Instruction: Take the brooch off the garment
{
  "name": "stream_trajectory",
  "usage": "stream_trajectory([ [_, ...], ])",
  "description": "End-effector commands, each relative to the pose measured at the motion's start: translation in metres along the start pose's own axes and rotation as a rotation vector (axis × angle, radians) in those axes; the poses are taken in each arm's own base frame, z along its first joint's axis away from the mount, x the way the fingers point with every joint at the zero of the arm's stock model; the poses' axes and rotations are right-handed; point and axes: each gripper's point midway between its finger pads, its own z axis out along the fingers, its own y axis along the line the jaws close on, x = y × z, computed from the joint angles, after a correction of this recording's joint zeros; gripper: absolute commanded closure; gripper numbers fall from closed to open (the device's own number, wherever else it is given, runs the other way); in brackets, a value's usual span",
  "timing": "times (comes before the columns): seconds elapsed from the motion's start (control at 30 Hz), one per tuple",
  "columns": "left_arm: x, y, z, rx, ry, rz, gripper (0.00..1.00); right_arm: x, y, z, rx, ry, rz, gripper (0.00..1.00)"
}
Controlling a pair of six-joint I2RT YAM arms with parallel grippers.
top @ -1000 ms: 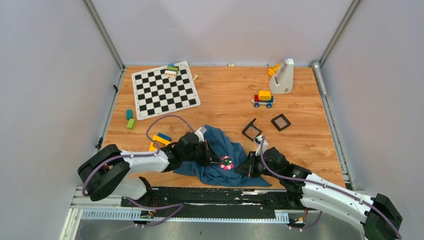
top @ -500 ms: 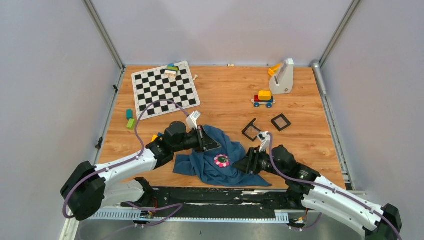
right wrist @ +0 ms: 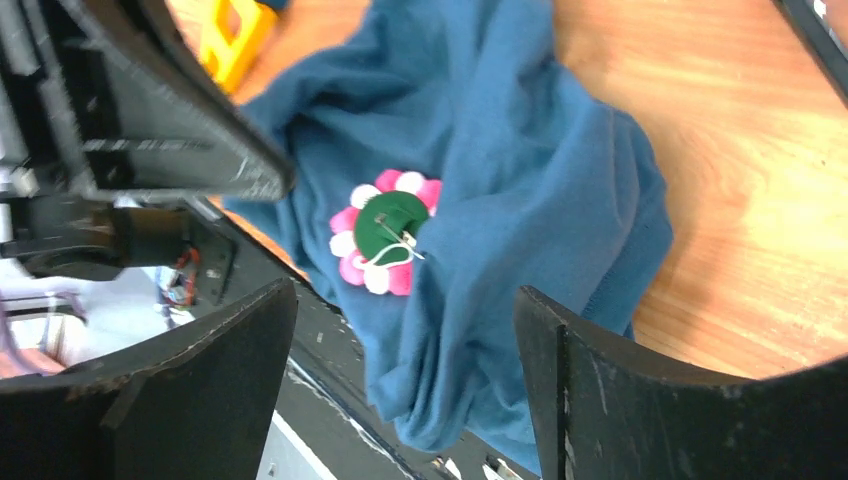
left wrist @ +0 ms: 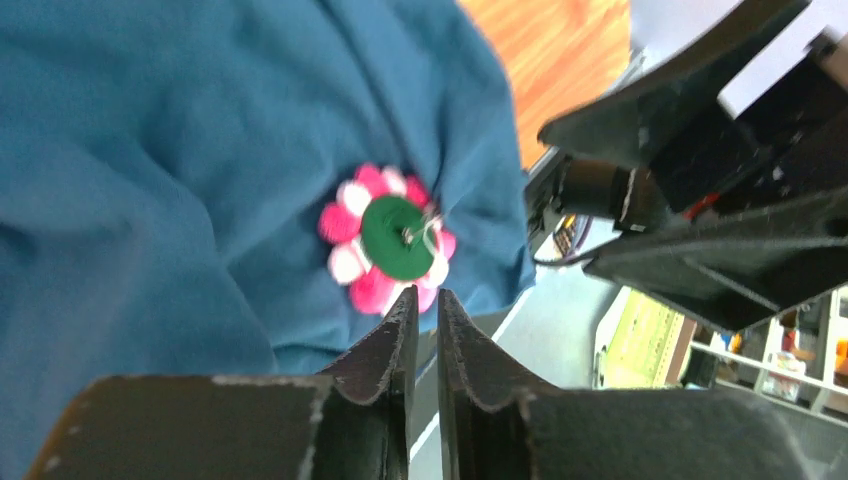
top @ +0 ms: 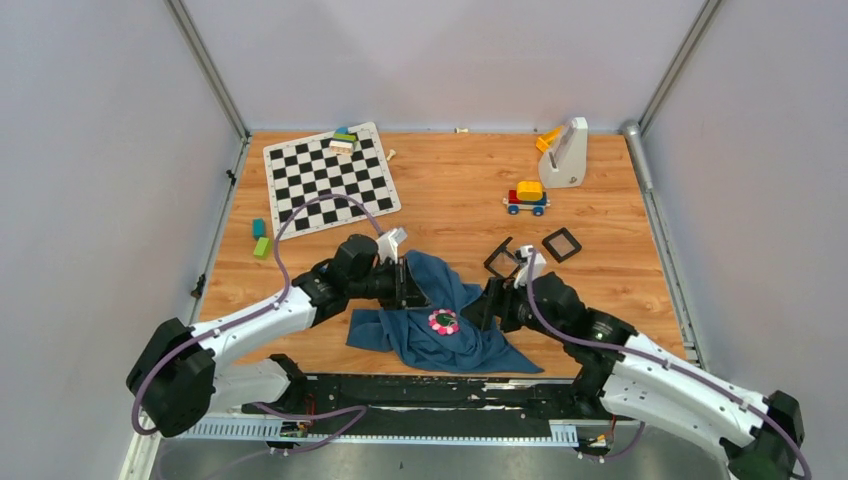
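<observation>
The teal-blue garment [top: 455,295] lies crumpled near the table's front edge, between my two arms. The brooch [top: 443,321], pink and white petals around a green centre, rests on its folds. Whether it is still pinned to the cloth I cannot tell. In the left wrist view the brooch [left wrist: 390,240] sits just beyond my left gripper [left wrist: 425,295], whose jaws stand a narrow slit apart with nothing between them. My right gripper [right wrist: 405,290] is wide open above the garment [right wrist: 540,180], with the brooch [right wrist: 385,232] ahead of its fingers. From above, the left gripper [top: 418,292] is up-left of the brooch and the right gripper [top: 482,310] is to its right.
A chessboard [top: 330,180] carrying small blocks [top: 343,139] lies at the back left. Green blocks [top: 260,240] lie near the left wall. A toy car [top: 527,197], a white stand [top: 567,153] and two black square frames [top: 503,260] [top: 561,244] are to the right.
My left gripper has pulled back up-left from the brooch and parted slightly. The right gripper has opened wide and risen. The brooch now lies a little further left on the cloth.
</observation>
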Motion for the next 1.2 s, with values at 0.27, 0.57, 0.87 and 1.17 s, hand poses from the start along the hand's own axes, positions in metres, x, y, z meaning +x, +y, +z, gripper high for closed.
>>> stream_trajectory([
  [0.27,0.051,0.006,0.009,0.047,0.084,-0.121,0.64,0.046,0.001,0.039,-0.02,0.206,0.145,0.33],
  [0.57,0.054,0.015,0.004,0.101,0.028,-0.224,0.28,0.044,0.015,0.046,-0.215,0.09,0.202,0.79],
  [0.87,0.031,0.002,-0.004,0.277,-0.146,-0.315,0.26,0.026,0.027,0.037,-0.352,-0.062,0.247,1.0],
  [1.17,0.003,-0.017,-0.014,0.328,-0.268,-0.26,0.38,0.011,0.042,0.037,-0.382,-0.096,0.185,1.0],
])
